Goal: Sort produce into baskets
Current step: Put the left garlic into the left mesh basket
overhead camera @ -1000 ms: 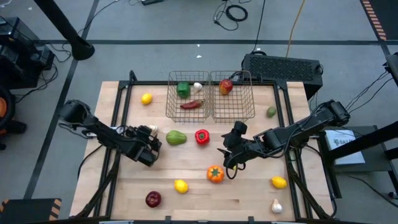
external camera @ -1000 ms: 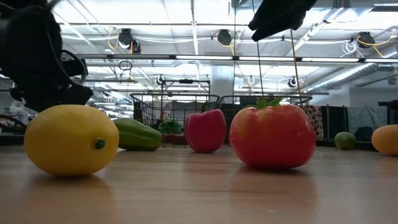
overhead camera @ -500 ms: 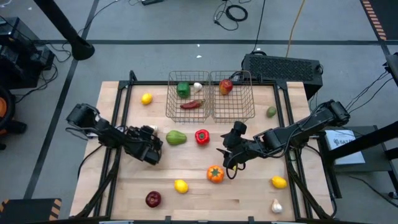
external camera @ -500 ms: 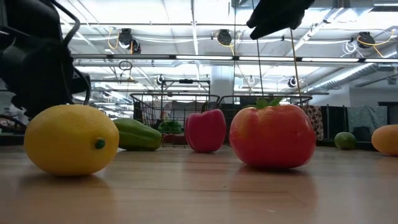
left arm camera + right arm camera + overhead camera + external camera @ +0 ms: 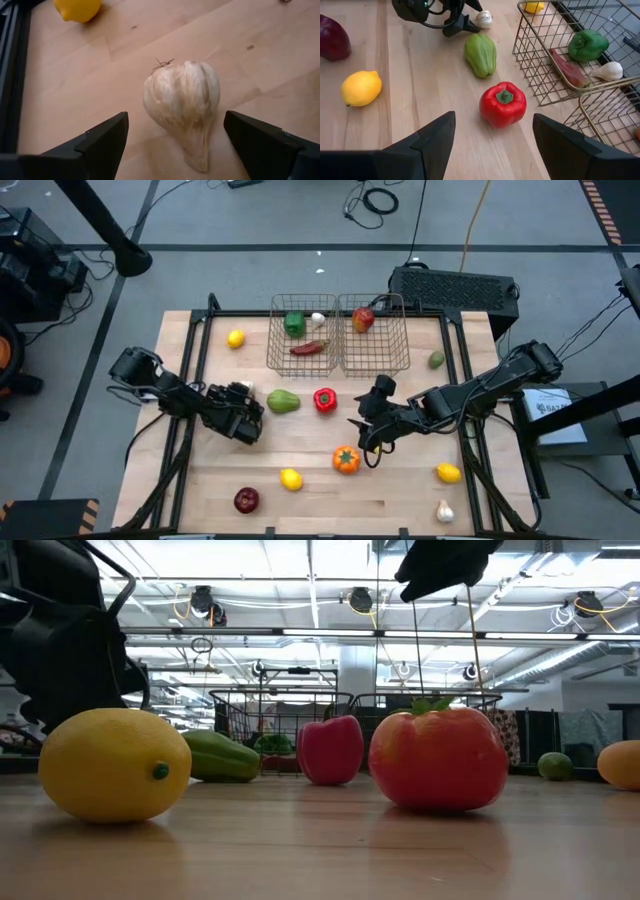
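Note:
My left gripper is open and low over the table's left half. Its fingers stand on either side of a white garlic bulb, which lies on its side on the wood, and do not touch it. My right gripper is open and empty above the table's middle, just beyond an orange-red fruit with a green stalk. Two wire baskets stand side by side at the far edge. The left basket holds a green pepper, a garlic and a red chilli. The right basket holds one red fruit.
On the wood lie a pale green vegetable, a red pepper, lemons, a dark red apple, a second garlic and a small green fruit. A black box sits behind the baskets.
My left arm has come down a little, which brings its open gripper closer to the garlic bulb. The garlic and the other produce have not moved.

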